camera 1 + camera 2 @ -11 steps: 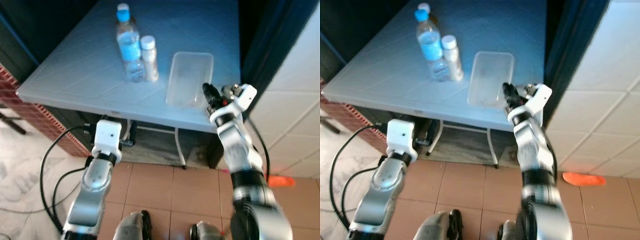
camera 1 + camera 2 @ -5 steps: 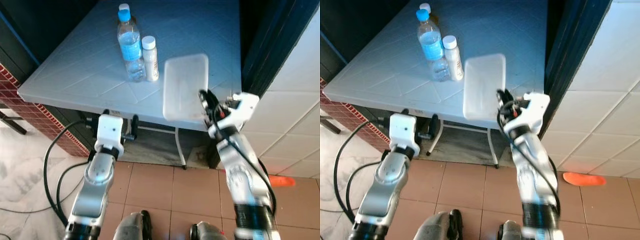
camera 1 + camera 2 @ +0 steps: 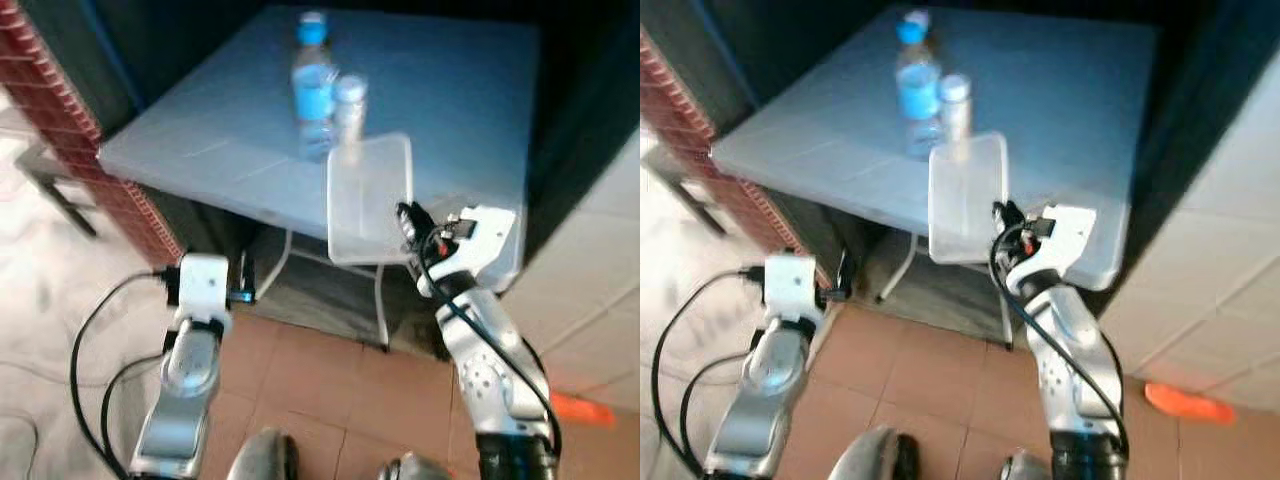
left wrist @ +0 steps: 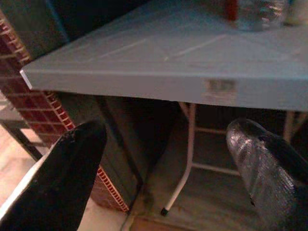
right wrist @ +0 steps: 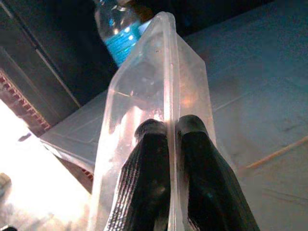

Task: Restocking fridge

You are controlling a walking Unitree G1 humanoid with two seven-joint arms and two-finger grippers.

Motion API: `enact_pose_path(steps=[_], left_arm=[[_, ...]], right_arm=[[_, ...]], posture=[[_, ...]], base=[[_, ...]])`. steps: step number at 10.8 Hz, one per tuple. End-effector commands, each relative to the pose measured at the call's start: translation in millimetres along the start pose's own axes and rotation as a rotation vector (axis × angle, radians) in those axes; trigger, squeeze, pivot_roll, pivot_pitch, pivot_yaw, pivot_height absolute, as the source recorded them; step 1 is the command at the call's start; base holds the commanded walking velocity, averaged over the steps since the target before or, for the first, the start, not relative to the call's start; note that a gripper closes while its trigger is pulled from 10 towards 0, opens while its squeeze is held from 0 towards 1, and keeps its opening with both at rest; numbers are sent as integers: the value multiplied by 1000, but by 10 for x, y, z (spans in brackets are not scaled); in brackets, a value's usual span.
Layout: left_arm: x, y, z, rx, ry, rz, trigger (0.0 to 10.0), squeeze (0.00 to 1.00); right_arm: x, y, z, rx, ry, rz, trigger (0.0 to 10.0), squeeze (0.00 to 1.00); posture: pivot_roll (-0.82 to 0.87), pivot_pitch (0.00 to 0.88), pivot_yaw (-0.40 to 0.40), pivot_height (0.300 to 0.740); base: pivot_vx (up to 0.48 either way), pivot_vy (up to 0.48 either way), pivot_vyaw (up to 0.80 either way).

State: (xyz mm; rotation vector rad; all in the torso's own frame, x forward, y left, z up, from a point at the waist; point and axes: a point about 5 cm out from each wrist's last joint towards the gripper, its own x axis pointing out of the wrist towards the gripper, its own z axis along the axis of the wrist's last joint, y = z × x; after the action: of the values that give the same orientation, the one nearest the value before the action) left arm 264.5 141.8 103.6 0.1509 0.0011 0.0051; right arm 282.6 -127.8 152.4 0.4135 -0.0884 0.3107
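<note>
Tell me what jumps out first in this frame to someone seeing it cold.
The right gripper holds a clear plastic container lifted off the table, fingers pinched on its rim. Behind it, a water bottle with a blue label and a small white bottle stand together on the pale blue table. The left gripper hangs open below the table's front edge.

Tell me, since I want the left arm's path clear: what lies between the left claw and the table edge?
Nothing: in the left wrist view, the open left claw faces the table edge across bare air.
</note>
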Motion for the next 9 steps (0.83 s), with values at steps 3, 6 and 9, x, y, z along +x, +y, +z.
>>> enact_pose_path(steps=[3, 6, 9], left_arm=[[25, 16, -15, 19, -2, 16, 10000, 0], [5, -38, -64, -34, 26, 34, 10000, 0], [-46, -41, -90, -7, 15, 21, 10000, 0]], right_arm=[[50, 87, 12, 3, 5, 33, 10000, 0], [4, 66, -16, -19, 26, 38, 10000, 0], [-23, 31, -86, -76, 51, 59, 10000, 0]], posture=[[-76, 78, 78, 740], [-80, 61, 66, 740], [-52, 42, 37, 740]], base=[[0, 0, 800], [0, 0, 800], [0, 0, 800]])
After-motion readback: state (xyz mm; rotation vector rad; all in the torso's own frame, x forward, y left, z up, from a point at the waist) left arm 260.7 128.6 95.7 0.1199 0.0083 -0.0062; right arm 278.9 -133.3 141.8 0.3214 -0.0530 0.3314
